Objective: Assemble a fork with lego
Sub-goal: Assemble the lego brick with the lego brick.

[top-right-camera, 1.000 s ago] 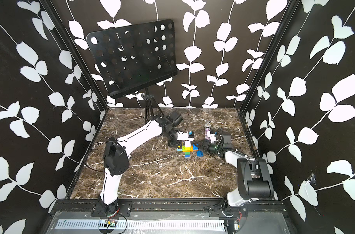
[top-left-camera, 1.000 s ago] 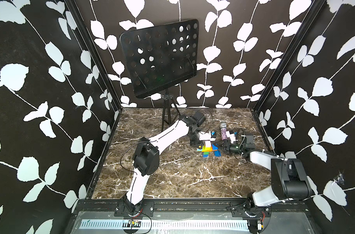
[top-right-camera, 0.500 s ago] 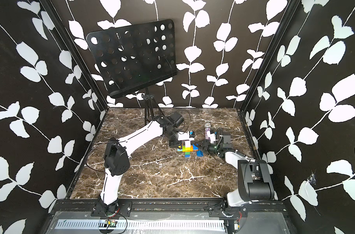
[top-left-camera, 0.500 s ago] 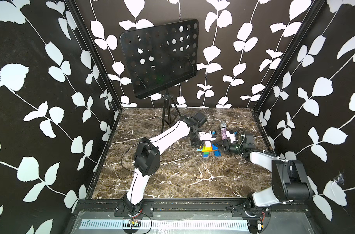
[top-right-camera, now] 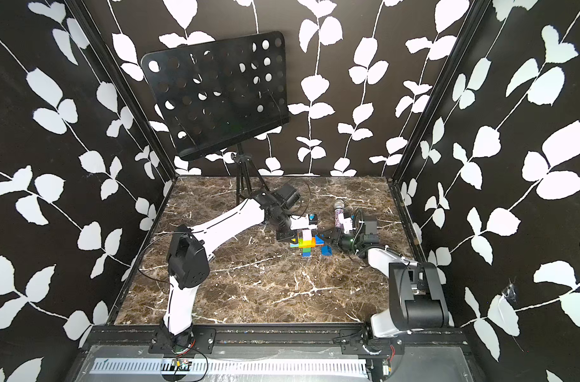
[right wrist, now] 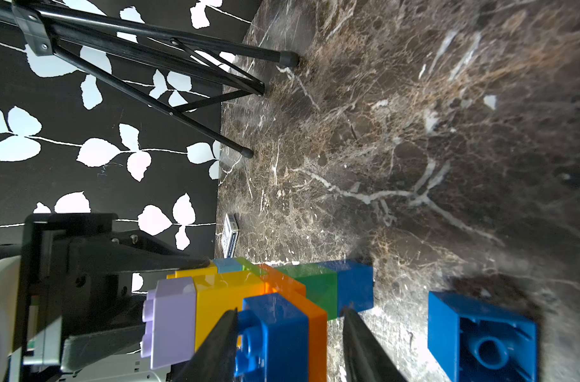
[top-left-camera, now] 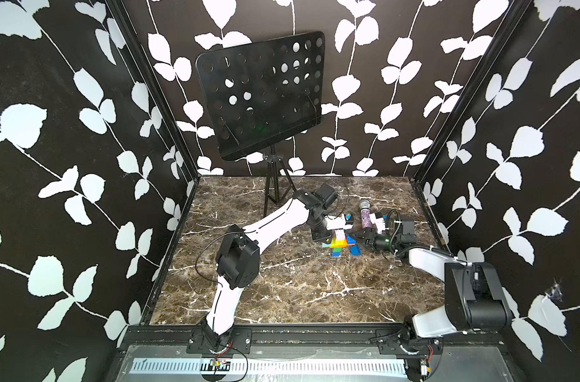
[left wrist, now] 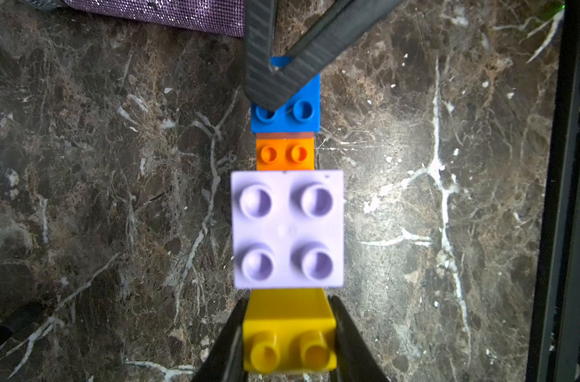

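Note:
The fork (top-left-camera: 338,243) (top-right-camera: 306,243) is held upright between both arms. In the left wrist view its prongs face the camera: yellow (left wrist: 288,344), pale lilac (left wrist: 288,228) and blue (left wrist: 295,115), with the orange crossbar (left wrist: 284,153) showing between the last two. My left gripper (left wrist: 288,304) (top-left-camera: 330,238) is shut on the yellow prong. My right gripper (right wrist: 289,311) (top-left-camera: 359,238) straddles the blue prong (right wrist: 275,330) and the crossbar end. One finger touches the prong's studs and a gap shows at the other. The green and blue stem (right wrist: 335,287) points away.
A loose blue lego brick (right wrist: 480,334) (top-left-camera: 355,250) lies on its side just right of the fork. The glittery microphone (top-left-camera: 365,216) (left wrist: 156,10) lies behind it. A black music stand (top-left-camera: 262,92) on tripod legs (right wrist: 215,82) stands at the back. Patterned walls enclose the floor.

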{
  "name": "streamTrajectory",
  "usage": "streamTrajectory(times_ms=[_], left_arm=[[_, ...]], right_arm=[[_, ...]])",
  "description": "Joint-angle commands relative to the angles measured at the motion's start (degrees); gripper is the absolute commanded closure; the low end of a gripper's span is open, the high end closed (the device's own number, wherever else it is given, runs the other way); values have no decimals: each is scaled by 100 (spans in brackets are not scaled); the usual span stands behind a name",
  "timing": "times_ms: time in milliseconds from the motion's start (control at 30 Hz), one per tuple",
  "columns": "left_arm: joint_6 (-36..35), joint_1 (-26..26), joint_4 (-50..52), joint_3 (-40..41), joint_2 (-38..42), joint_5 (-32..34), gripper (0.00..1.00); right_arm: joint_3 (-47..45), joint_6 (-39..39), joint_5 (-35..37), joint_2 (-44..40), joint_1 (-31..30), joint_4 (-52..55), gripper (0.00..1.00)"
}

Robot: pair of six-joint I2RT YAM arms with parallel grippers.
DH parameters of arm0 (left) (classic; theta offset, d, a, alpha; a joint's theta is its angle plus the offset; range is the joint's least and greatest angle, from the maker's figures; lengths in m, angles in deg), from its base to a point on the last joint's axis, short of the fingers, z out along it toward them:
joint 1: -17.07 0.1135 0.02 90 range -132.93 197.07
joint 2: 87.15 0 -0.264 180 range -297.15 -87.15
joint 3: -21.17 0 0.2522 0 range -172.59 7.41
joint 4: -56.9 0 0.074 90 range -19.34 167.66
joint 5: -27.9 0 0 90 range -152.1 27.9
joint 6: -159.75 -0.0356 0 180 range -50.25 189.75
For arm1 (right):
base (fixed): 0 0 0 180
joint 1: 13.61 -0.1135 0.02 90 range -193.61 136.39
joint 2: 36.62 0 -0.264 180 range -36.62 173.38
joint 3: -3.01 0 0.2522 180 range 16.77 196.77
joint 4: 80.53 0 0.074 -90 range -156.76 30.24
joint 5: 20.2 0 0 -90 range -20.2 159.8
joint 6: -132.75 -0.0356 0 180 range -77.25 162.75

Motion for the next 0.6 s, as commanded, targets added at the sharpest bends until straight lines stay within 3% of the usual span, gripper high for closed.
streamTrajectory(times_ms=[0, 200, 567], left_arm=[[-73, 8, 513, 176, -273, 123, 100], [-33, 0, 223, 65, -64, 237, 99], [124, 0, -111, 38, 132, 149, 70]], right_arm=[[-78, 47, 208, -79, -23, 277, 51], [103, 79, 122, -181, -21, 418, 47], [213, 229, 66, -489, -22, 615, 29]])
